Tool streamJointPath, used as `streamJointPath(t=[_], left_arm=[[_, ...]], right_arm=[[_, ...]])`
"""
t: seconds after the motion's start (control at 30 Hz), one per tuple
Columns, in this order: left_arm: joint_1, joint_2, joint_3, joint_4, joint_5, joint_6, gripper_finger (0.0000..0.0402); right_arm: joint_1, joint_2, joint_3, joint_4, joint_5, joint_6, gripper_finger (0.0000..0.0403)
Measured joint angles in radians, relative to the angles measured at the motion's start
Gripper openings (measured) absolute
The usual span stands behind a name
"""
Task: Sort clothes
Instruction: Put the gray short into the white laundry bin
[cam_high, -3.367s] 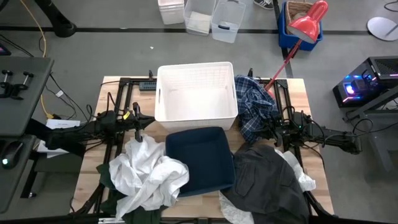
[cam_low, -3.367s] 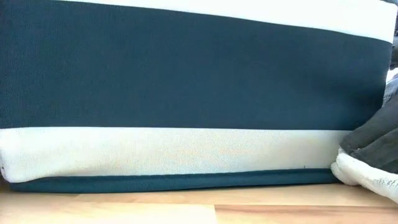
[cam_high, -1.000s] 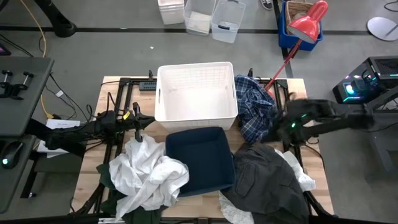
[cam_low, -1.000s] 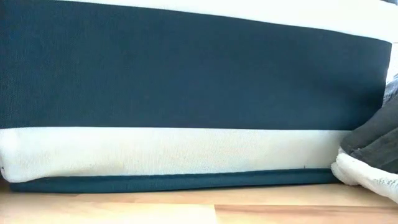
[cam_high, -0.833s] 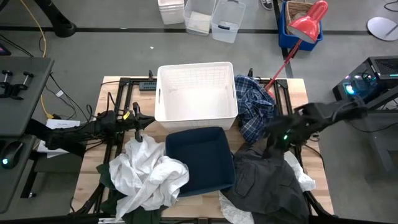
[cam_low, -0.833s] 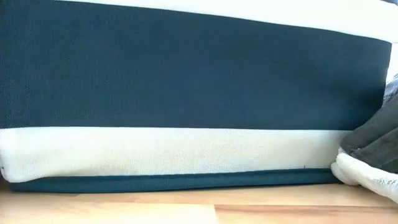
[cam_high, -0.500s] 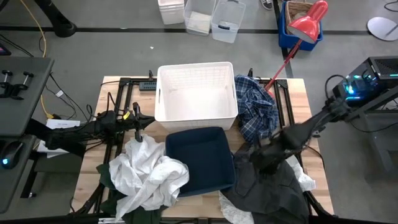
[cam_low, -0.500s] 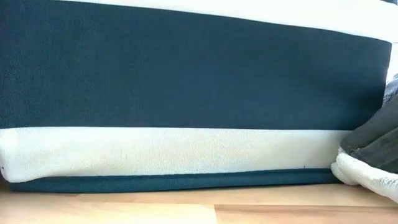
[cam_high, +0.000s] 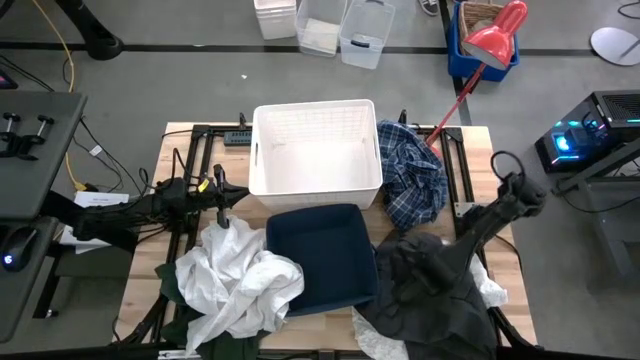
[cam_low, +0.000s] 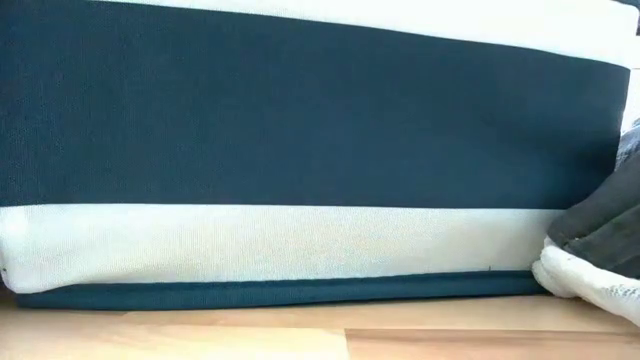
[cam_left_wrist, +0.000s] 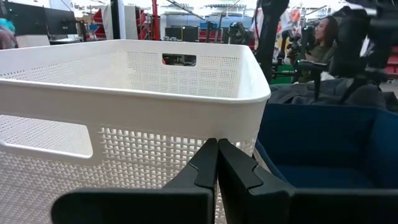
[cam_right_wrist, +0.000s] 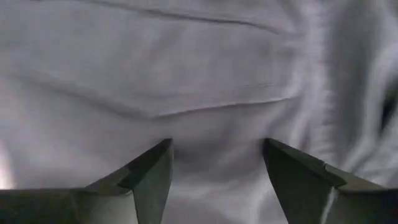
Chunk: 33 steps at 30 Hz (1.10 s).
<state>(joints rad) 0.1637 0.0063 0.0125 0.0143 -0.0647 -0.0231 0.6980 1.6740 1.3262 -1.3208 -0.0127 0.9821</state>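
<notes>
A dark grey garment (cam_high: 430, 300) lies heaped at the table's near right, on top of a white one (cam_high: 490, 290). My right gripper (cam_high: 410, 277) is over the grey heap, pointing down. Its open fingers stand close against grey cloth (cam_right_wrist: 211, 81), which fills the right wrist view. A blue-and-white plaid shirt (cam_high: 412, 175) lies at the far right, against the white basket (cam_high: 315, 150). White clothes (cam_high: 240, 280) lie on a dark green one (cam_high: 172, 290) at the near left. My left gripper (cam_left_wrist: 217, 149) is shut at the table's left, facing the basket. My right gripper comes at the dark grey garment from above with its fingers (cam_right_wrist: 155, 165) apart, over a smooth, lightly creased stretch of the cloth. I cannot tell whether the fingertips touch it.
A navy blue bin (cam_high: 320, 255) stands in the middle, in front of the basket, and fills the low view (cam_low: 300, 120). Black frame rails run along both table sides. A red lamp (cam_high: 495, 35) leans out from the table's far right, and plastic boxes stand on the floor beyond the far edge.
My right arm has swung from beside the plaid shirt at the far right toward the near edge and the middle. It has come down over the dark grey garment. The clothes have stayed where they were.
</notes>
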Motion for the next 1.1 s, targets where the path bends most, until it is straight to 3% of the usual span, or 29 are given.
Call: streamJointPath(t=[0.13,0.4,0.5,0.6,0.67,0.87,1.1], left_arm=[[0.0,0.0,0.0,0.0,0.0,0.0,0.0],[0.0,0.0,0.0,0.0,0.0,0.0,0.0],[0.0,0.0,0.0,0.0,0.0,0.0,0.0],[0.0,0.0,0.0,0.0,0.0,0.0,0.0],[0.0,0.0,0.0,0.0,0.0,0.0,0.0],[0.0,0.0,0.0,0.0,0.0,0.0,0.0],[0.0,0.0,0.0,0.0,0.0,0.0,0.0]], right_arm=[[0.014,0.097,0.0,-0.006,0.043,0.003,0.0245],[0.009,0.31,0.003,0.082,-0.024,-0.049,0.023],[0.003,0.355,0.005,0.106,-0.057,-0.063,0.0174],[-0.006,0.379,0.008,0.105,-0.094,-0.064,0.0065],[-0.005,0.38,0.008,0.104,-0.095,-0.064,0.0024],[-0.003,0.258,0.026,0.061,-0.042,0.004,0.0005],[-0.005,-0.106,0.085,-0.029,0.106,0.279,0.0001]])
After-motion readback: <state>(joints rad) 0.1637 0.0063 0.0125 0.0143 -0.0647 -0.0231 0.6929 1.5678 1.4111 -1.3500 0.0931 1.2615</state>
